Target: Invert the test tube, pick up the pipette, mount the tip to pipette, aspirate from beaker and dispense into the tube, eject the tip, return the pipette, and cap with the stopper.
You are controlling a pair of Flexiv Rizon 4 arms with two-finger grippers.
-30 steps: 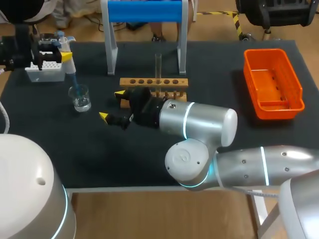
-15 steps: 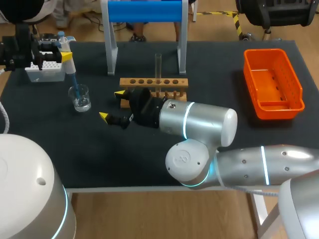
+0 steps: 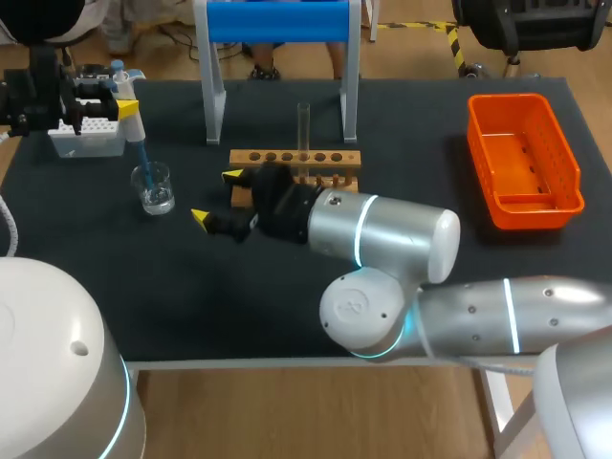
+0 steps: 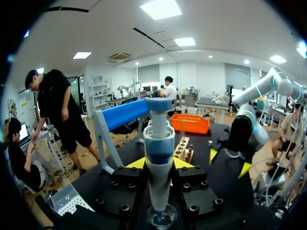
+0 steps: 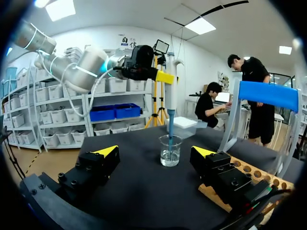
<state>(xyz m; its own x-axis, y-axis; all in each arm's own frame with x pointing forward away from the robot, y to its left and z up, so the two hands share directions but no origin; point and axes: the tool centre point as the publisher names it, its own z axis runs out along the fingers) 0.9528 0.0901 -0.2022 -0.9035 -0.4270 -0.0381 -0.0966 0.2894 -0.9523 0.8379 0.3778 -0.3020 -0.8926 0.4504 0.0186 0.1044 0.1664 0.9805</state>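
Desk (image 3: 96, 287): black top, seen from above and behind, with both arms over it.
Pipette (image 4: 158, 158): upright at the desk's far left, clamped from two sides by the left claw (image 3: 127, 96).
Blue tip (image 5: 171, 129): mounted on the pipette's lower end and pointing straight down into the beaker (image 3: 153, 187), close to the clear liquid.
Beaker: small, clear glass, standing just in front of the white tip box (image 3: 91, 134).
Right claw (image 3: 215, 197): spread wide and holding nothing, low over the desk between the beaker and the wooden rack (image 3: 296, 158), with the beaker ahead of its fingers.
Test tube (image 3: 304, 134): upright in a hole of the wooden rack, right of the rack's middle.
Blue-barred stand (image 3: 277, 24): behind the rack at the desk's far edge.
Orange bin (image 3: 524, 163): at the far right, well apart from the rest.
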